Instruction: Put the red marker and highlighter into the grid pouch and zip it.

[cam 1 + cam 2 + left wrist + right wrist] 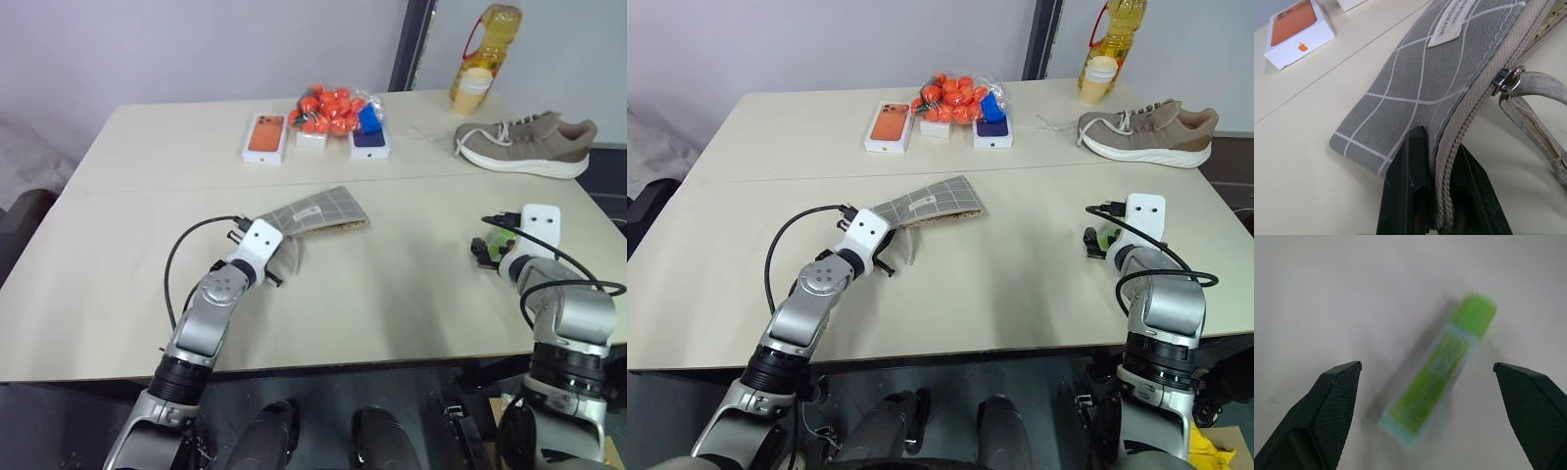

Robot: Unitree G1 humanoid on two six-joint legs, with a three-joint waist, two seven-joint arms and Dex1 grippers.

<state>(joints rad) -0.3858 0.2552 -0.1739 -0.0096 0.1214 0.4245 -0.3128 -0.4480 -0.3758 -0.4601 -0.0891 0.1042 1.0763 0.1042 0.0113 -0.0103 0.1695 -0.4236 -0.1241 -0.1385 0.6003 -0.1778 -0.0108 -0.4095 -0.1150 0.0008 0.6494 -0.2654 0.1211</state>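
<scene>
Partly hidden behind the spread right hand (1427, 369), the highlighter (1442, 373) looks blurred.

The grid pouch (318, 213) lies mid-table (411, 294), its near end clamped in the left end effector (1437, 196). At about 3 o'clock from it, well apart, the highlighter (1442, 372) rests on the table between the spread fingers of the right end effector (482, 245). At 12 o'clock — three boxes (265, 137) and a bag of small balls (333, 108); at 2 o'clock — a shoe (524, 145), a bottle (487, 49) behind it.
</scene>
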